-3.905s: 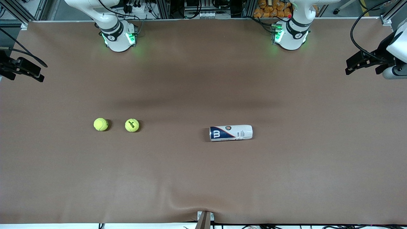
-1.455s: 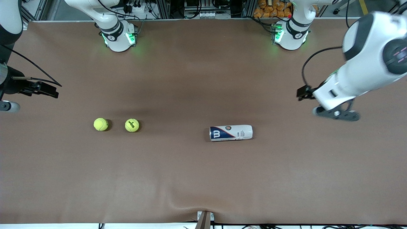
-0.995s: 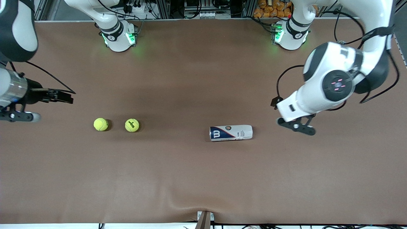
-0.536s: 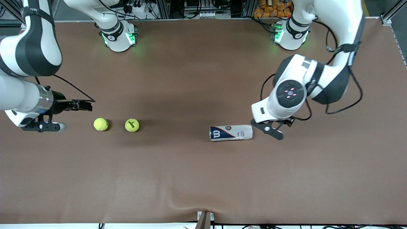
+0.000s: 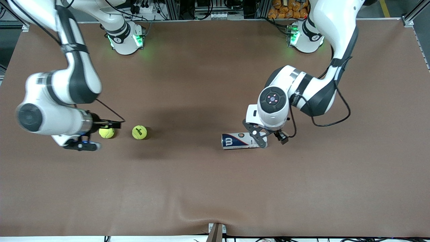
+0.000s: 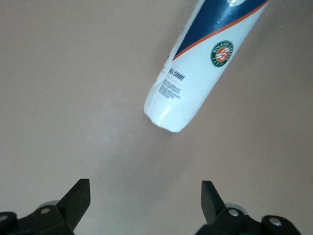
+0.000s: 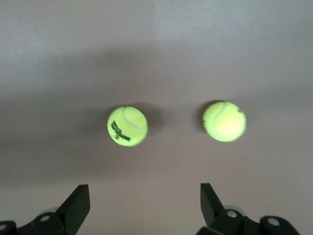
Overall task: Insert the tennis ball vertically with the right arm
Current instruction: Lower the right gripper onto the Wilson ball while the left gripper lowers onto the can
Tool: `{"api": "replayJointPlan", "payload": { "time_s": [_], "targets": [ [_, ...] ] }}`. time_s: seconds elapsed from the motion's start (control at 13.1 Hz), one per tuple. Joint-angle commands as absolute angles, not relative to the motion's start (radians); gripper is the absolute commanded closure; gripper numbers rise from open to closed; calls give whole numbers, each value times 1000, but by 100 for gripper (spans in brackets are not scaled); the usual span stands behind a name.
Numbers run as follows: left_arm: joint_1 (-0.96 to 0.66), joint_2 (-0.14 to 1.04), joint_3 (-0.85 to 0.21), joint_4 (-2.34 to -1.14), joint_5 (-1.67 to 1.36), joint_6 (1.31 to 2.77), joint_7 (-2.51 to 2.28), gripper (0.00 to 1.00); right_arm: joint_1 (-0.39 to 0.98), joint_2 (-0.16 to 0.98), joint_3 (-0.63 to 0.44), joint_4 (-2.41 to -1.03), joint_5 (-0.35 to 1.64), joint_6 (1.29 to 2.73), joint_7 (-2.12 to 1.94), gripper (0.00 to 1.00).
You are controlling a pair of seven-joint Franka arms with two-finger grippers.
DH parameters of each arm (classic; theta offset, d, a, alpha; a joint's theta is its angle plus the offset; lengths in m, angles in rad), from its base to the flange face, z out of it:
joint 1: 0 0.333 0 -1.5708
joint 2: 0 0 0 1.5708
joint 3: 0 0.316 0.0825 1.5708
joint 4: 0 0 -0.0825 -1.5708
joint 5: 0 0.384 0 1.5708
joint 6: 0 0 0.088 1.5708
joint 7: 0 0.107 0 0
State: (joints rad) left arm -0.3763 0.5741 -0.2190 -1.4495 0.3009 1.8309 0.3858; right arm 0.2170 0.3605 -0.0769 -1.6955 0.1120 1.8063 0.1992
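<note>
On the brown desk (image 5: 215,188) we see two tennis balls and a ball can, nothing else around them. The can (image 5: 241,140) lies on its side near the middle, dark end toward the right arm's end; its white end shows in the left wrist view (image 6: 195,83). The plain ball (image 5: 106,132) sits toward the right arm's end, the printed ball (image 5: 139,132) just beside it on the can's side, the two apart and not touching (image 7: 224,121) (image 7: 127,126). Wide bare desk lies between the printed ball and the can, and all along the edge nearest the front camera. The right hand (image 5: 95,135) hangs released over the desk beside the plain ball, fingers spread, gripping nothing; its arm partly covers that ball in the front view. The left hand (image 5: 267,134) hovers released over the can's white end, fingers (image 6: 76,198) wide apart, not touching it.
</note>
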Motion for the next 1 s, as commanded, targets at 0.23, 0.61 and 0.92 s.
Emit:
{"api": "replayJointPlan", "payload": {
  "time_s": [0.23, 0.61, 0.92],
  "targets": [
    [-472, 672, -204, -1367, 386, 1830, 498, 0, 287, 412, -86, -1781, 123, 1957, 262, 0],
    [-521, 736, -204, -1355, 492, 1845, 502, 0, 291, 478, -86, -1824, 121, 2075, 261, 0],
    [-565, 779, -196, -1350, 561, 1845, 506, 0, 307, 518, -86, -1851, 123, 2118, 267, 0]
  ]
}}
